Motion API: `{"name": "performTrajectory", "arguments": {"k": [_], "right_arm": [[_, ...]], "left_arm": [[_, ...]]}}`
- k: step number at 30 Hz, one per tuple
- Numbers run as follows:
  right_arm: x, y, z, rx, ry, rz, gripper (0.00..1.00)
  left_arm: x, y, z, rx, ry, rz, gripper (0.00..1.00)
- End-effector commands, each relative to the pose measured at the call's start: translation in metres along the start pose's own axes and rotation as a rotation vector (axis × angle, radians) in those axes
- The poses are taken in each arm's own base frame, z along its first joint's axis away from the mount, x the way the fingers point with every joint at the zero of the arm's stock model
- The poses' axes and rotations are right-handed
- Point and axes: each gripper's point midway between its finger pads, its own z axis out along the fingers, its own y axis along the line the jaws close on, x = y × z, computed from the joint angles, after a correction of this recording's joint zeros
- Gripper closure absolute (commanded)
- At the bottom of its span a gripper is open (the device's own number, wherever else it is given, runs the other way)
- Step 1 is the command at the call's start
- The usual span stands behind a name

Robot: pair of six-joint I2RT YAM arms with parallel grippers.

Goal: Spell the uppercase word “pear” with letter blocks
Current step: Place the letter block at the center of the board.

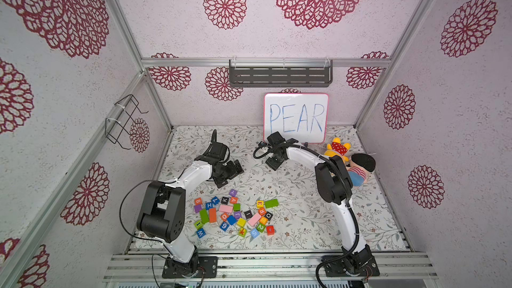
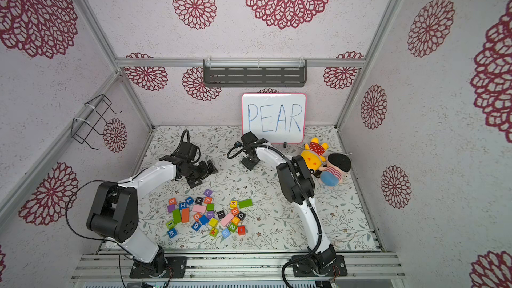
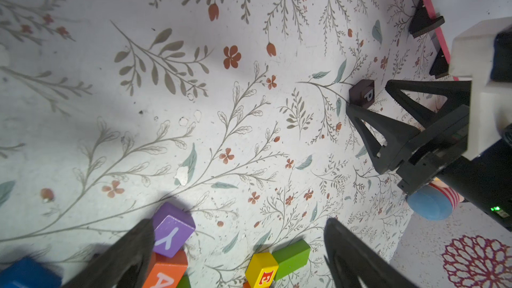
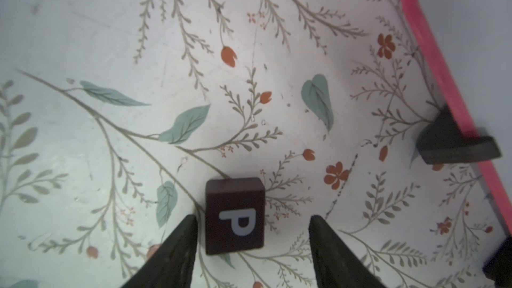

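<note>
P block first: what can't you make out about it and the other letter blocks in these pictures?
- P block: hidden in both top views beneath the right tool.
- A block and E block: cut off by the left wrist picture's edge.
- R block: tiny in both top views, absent from both wrist views.
- Red cube: marking too small to read in both top views.
</note>
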Motion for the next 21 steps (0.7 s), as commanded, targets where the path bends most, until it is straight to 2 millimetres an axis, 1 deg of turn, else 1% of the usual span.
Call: {"name": "performTrajectory", "arguments": {"k": [1,6,15,21], "right_arm": [[0.003,-0.023,-0.019,0.062,0.003,0.063,0.34],[0.001,-0.032,-0.021,0.082,-0.001,0.087,0.35],[0.005,-0.048,-0.026,0.112,-0.007,0.123,0.37],[0.007,-0.048,-0.024,0.094,-0.015,0.142,0.37]], "left_arm": [[-0.001,-0.007,-0.008,0.033,-0.027,0.007,0.02],[-0.001,-0.007,-0.012,0.034,-0.034,0.006,0.02],[-0.003,-0.009,-0.014,0.039,-0.04,0.009,0.02],[-0.001,-0.008,-0.012,0.035,-0.038,0.01,0.02]]}}
